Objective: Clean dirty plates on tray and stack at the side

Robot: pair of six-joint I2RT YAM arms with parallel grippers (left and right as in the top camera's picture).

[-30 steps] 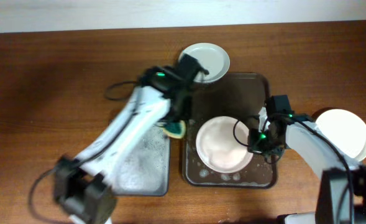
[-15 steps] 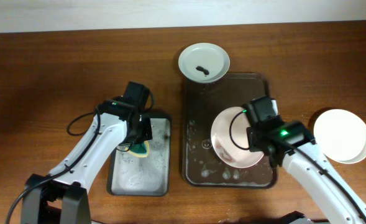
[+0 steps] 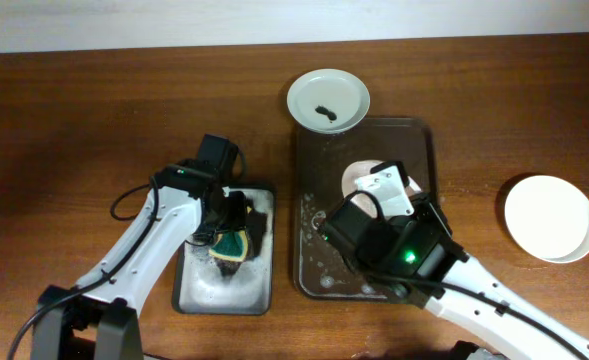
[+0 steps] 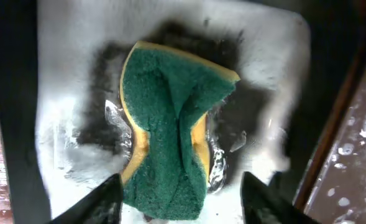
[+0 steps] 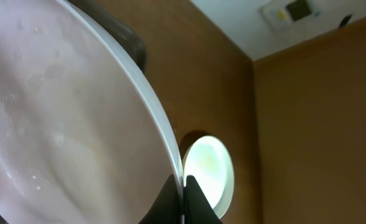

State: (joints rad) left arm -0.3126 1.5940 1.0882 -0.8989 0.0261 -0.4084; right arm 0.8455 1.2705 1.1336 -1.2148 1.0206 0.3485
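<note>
The right gripper (image 5: pixel 181 186) pinches the rim of the pale pink round plate (image 5: pixel 64 106), tipped on edge. The white round plate (image 3: pixel 551 217) lies right of the dark brown tray (image 3: pixel 319 170), nearest this arm.

A small grey metal tray (image 3: pixel 258 292) holds a wet sponge (image 3: pixel 236 243), green scouring face up over a yellow body. The sponge (image 4: pixel 170 130) is creased down its middle and lies toward the tray's right half, ringed by dark wet patches. A pale wall (image 3: pixel 294 20) borders the far edge.
</note>
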